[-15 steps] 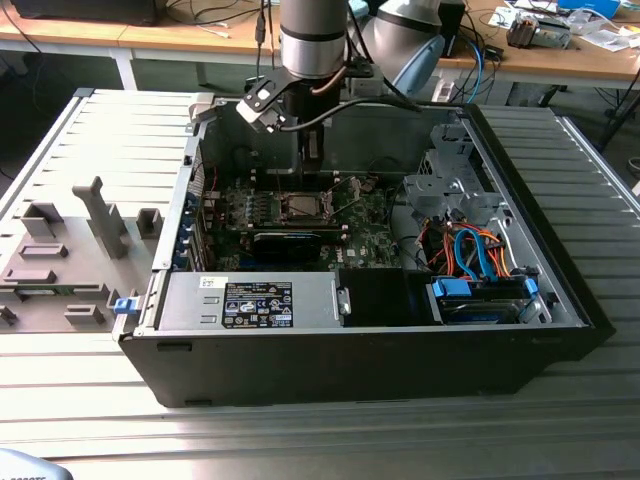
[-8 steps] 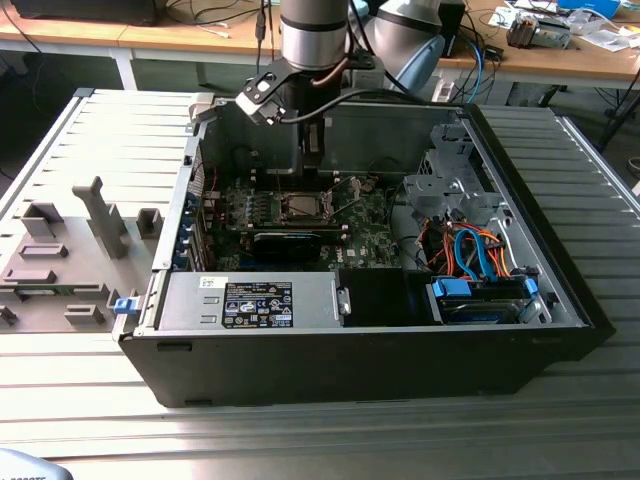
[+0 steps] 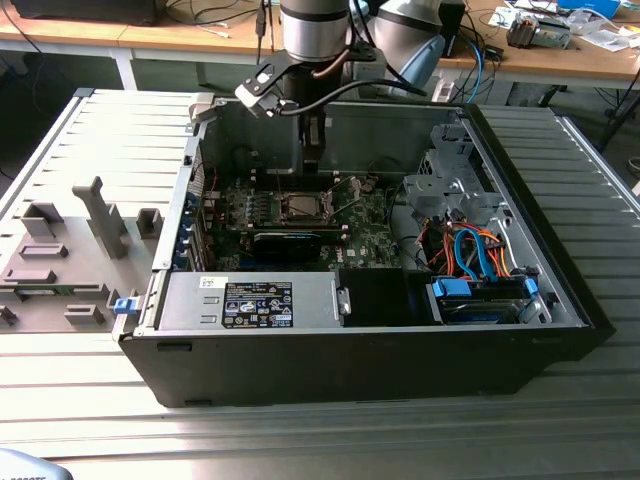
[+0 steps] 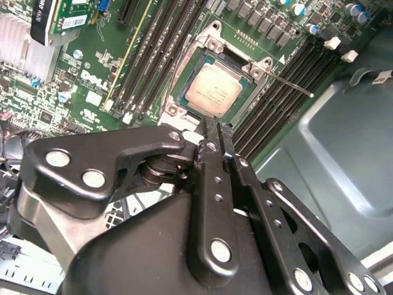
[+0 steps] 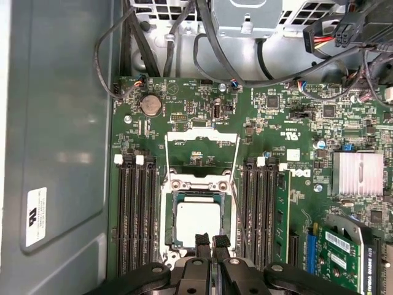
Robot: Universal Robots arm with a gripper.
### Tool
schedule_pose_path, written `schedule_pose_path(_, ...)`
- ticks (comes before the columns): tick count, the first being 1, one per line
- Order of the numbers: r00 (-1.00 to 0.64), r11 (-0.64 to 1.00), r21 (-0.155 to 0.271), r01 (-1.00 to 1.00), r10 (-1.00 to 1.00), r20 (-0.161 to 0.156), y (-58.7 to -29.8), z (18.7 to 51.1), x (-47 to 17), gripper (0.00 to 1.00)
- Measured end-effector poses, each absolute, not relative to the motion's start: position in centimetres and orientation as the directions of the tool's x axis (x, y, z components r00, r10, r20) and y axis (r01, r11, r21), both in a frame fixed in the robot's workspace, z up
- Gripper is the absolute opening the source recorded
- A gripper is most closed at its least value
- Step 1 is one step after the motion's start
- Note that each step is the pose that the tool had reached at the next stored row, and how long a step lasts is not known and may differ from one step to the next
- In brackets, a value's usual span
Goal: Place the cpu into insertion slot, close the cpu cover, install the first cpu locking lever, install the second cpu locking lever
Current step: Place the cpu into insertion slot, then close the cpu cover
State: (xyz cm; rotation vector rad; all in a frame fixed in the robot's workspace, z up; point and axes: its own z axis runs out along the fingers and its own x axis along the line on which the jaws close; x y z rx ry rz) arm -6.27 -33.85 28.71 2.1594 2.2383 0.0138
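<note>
Ribbed grey table (image 3: 330,440), desks (image 3: 180,35) behind: 1 PC case (image 3: 350,360), 1 chip (image 5: 198,222) (seated in socket (image 5: 196,183)), 1 gripper (image 5: 212,241) w/ fingers pressed together.

Cpu (image 5: 198,222): pale silvery metal lid with a dull, smooth sheen, on a green lacquered motherboard (image 5: 184,92). Cpu cover (image 5: 202,131) and the rim of the insertion slot (image 5: 168,212): thin bare metal, bright and shiny. Claw (image 5: 212,241): matt black metal with polished silver rivets; case (image 3: 390,125) satin grey sheet metal; tabletop (image 3: 560,420) ribbed pale metal.
</note>
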Motion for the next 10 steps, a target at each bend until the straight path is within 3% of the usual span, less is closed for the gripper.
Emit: schedule_pose_path(10, -0.036, 0.036, 0.028, 0.999, 0.999, -0.016, -33.85, 28.81, -6.26, 0.16)
